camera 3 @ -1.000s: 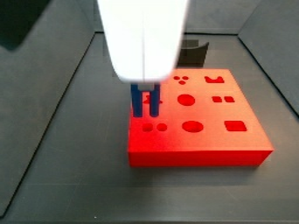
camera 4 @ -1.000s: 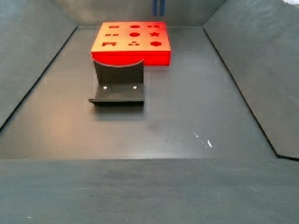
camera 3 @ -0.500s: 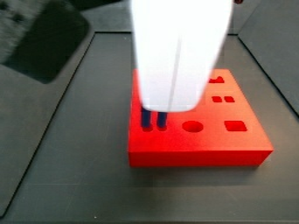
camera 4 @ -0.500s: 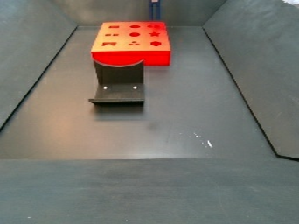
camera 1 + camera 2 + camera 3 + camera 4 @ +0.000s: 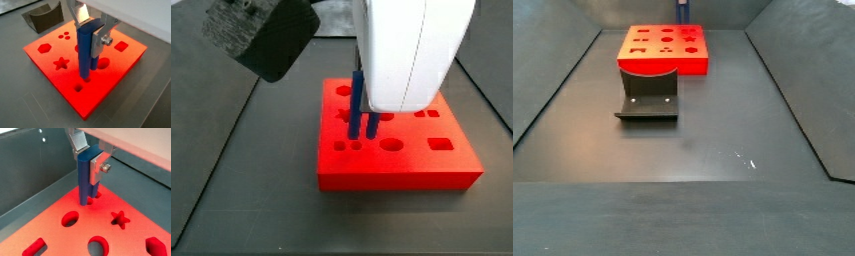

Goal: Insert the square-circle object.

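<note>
End effector (image 5: pixel 91 31) clamped on square-circle object (image 5: pixel 86 50), held upright for insertion; tip above red block (image 5: pixel 117 65), beside its matching holes, frame centre.

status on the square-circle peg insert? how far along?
Done: the gripper is shut on the blue square-circle object, held upright above the red block. In hand: the peg's lower end is off to the side of its two holes in both wrist views; it is not inserted yet. Left: lining it up with its holes, pushing it fully down, then releasing.
</note>
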